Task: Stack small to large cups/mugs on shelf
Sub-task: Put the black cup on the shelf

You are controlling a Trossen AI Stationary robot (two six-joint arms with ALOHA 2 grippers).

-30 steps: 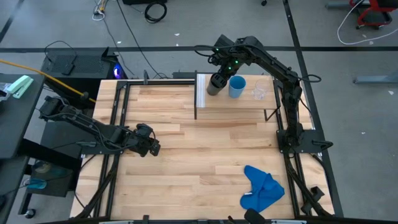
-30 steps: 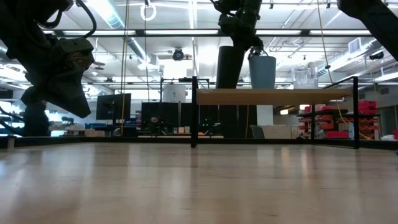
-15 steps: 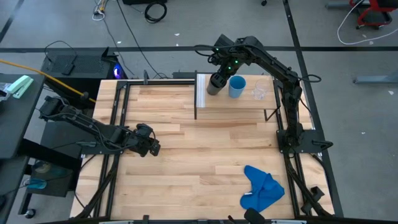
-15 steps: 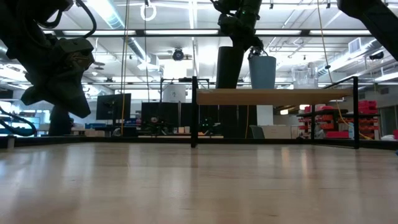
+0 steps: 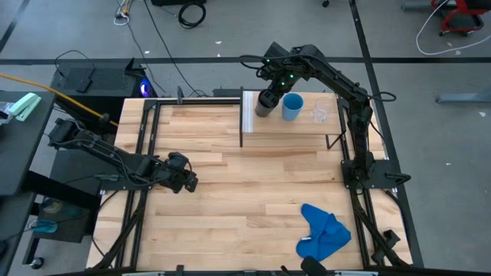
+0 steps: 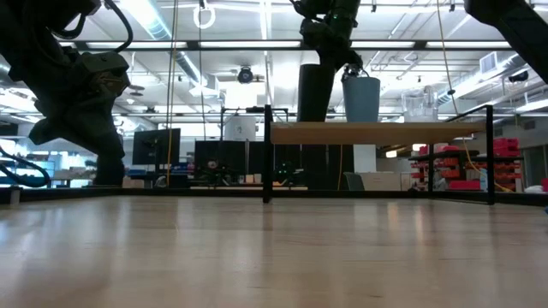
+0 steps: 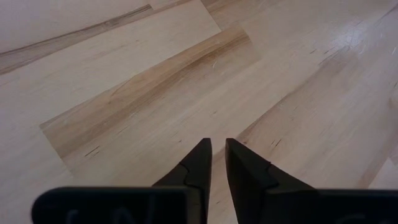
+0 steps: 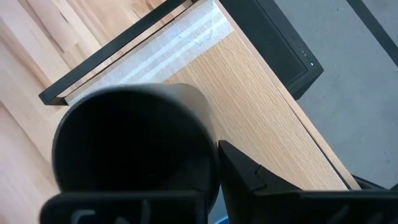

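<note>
The black cup (image 5: 265, 103) stands upright on the shelf (image 5: 288, 125), near its white end panel (image 5: 247, 115). The light-blue cup (image 5: 291, 106) is right beside it and the clear cup (image 5: 319, 113) farther toward the table's right, all three in a row. The low view shows the same row: black cup (image 6: 315, 92), blue cup (image 6: 361, 98), clear cup (image 6: 419, 104). My right gripper (image 5: 274, 90) is over the black cup and shut on it. My left gripper (image 5: 188, 181) waits low at the table's left side, slightly open, its fingertips (image 7: 217, 152) over bare wood. My right gripper (image 8: 212, 155) has the black cup at its rim (image 8: 208, 134), coming from above and pointing down. One finger (image 8: 242, 171) lies against the outside of the wall; the other is lost in the dark of the cup's mouth. The cup is upright, its base on the shelf (image 6: 377, 132).
A crumpled blue cloth (image 5: 322, 234) lies near the table's near right corner. The shelf stands on thin black legs (image 6: 267, 154) at the far edge. The wooden tabletop (image 5: 245, 192) between the arms is bare. Black frame rails run along both sides.
</note>
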